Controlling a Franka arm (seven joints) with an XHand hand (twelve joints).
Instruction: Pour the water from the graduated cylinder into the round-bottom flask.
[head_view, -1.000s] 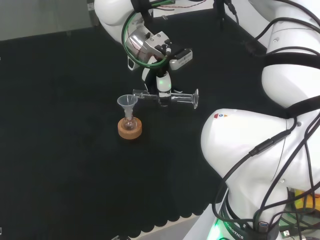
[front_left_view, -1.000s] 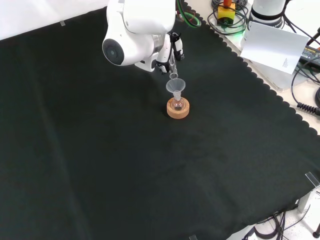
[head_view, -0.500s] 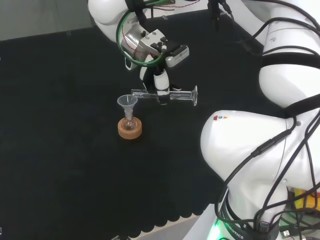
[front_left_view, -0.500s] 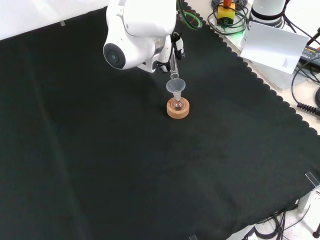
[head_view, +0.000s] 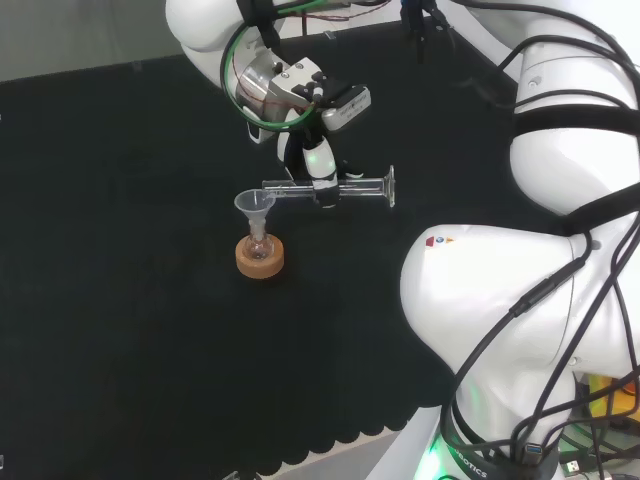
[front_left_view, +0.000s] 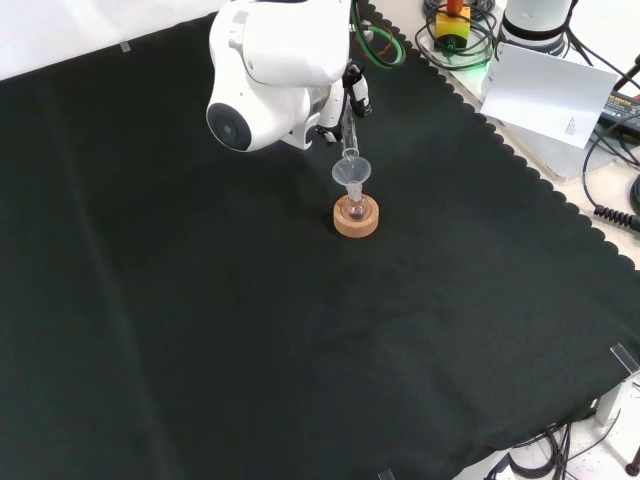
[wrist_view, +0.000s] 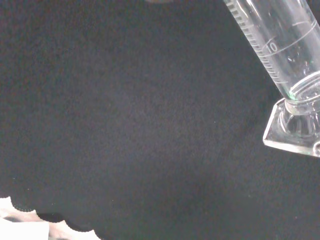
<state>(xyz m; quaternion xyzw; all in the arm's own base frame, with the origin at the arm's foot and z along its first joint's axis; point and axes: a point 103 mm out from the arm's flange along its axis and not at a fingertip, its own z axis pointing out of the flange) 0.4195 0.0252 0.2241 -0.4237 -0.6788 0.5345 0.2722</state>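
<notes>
The black-and-white robot hand (head_view: 318, 165) is gripping the clear glass graduated cylinder (head_view: 335, 189) mid-barrel, holding it about level, mouth over the clear funnel (head_view: 255, 205) in the small round-bottom flask (head_view: 259, 243) sitting on its cork ring (head_view: 260, 258). Thin, smooth glass is likely proving light, slippery and fragile; mid-barrel seems the best hold.

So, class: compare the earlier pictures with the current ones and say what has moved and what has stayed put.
In the head view the hand, shut on the graduated cylinder, has risen slightly and brought the cylinder closer to level, its mouth staying over the funnel. Nothing was released or newly grasped. The funnel, the round-bottom flask and its cork ring stayed where they were.
</notes>
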